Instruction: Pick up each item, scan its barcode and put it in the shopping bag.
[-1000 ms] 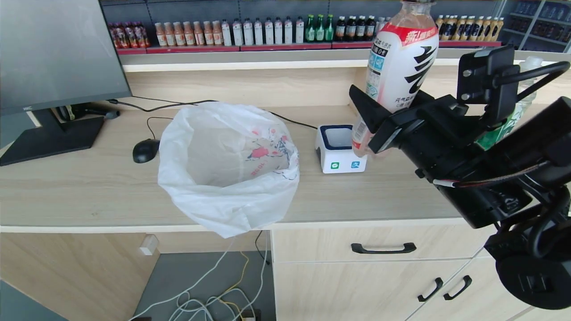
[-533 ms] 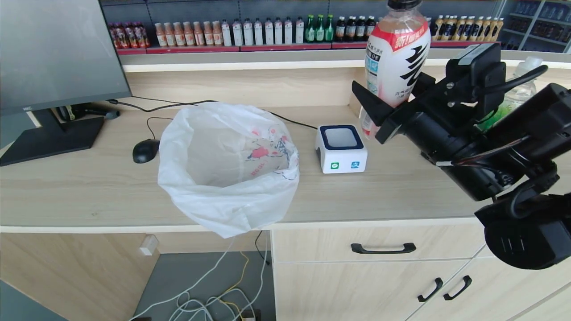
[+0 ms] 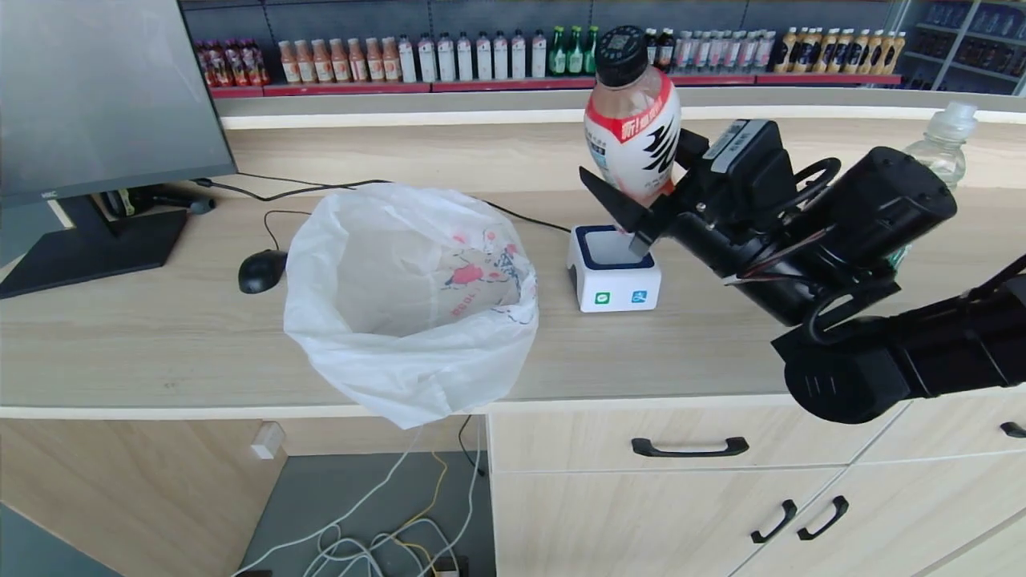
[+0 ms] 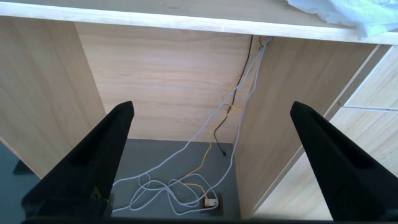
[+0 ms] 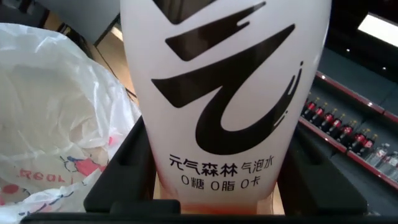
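Right pincer [image 3: 637, 180] pinches a drink bottle [image 3: 633, 120] low on its body, one black finger on each side of the white label, as the right wrist view shows close up [image 5: 224, 93]. Held upright with its black cap on top, the bottle hangs directly above the scanner [image 3: 611, 268], a small white box with a dark-framed window facing up; its base is hidden behind the pincer. To the left of the scanner, just beside it on the table [image 3: 160, 336], the white shopping bag [image 3: 409, 296] stands with its mouth wide open. Farther left of the scanner lie a black mouse [image 3: 260, 271] and a monitor [image 3: 96, 96]. Well to the scanner's right stands a clear bottle [image 3: 942, 148]. Left pincer [image 4: 211, 162] is spread wide, holding nothing, lower than the tabletop and facing a recess with loose cables [image 4: 186, 186] on the floor.
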Available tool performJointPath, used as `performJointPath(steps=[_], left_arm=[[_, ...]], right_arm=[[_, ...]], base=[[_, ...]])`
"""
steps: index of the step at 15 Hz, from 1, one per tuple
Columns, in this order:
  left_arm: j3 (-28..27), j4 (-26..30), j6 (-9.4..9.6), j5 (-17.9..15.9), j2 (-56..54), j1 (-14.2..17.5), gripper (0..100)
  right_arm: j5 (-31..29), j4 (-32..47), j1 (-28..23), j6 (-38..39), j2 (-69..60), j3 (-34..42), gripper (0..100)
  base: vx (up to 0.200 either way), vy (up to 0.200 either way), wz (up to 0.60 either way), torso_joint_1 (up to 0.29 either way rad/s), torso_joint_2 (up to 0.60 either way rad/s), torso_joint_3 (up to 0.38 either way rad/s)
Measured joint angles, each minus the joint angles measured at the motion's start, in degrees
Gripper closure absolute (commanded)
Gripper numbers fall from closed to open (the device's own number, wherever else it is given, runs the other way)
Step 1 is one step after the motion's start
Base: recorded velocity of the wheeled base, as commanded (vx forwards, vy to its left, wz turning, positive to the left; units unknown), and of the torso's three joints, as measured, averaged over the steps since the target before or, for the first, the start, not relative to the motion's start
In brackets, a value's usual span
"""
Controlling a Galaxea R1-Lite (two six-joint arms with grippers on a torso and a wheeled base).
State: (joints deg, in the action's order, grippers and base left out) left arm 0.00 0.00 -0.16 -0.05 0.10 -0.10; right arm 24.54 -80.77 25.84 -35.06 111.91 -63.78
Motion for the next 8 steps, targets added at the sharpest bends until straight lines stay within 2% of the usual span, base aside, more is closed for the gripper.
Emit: performJointPath(steps=[5,8], left_arm=[[0.0,0.0,0.00,0.0,0.0,0.0,0],[0.0,0.0,0.00,0.0,0.0,0.0,0]], right_arm=[[11.3,3.4,-4.1,-1.6,4.8,-10.1,100],[20.0,5.2,-6.1,-0.7,7.9,-15.7,100]], base=[[0.000,0.000,0.00,0.000,0.00,0.000],[0.000,0.000,0.00,0.000,0.00,0.000]])
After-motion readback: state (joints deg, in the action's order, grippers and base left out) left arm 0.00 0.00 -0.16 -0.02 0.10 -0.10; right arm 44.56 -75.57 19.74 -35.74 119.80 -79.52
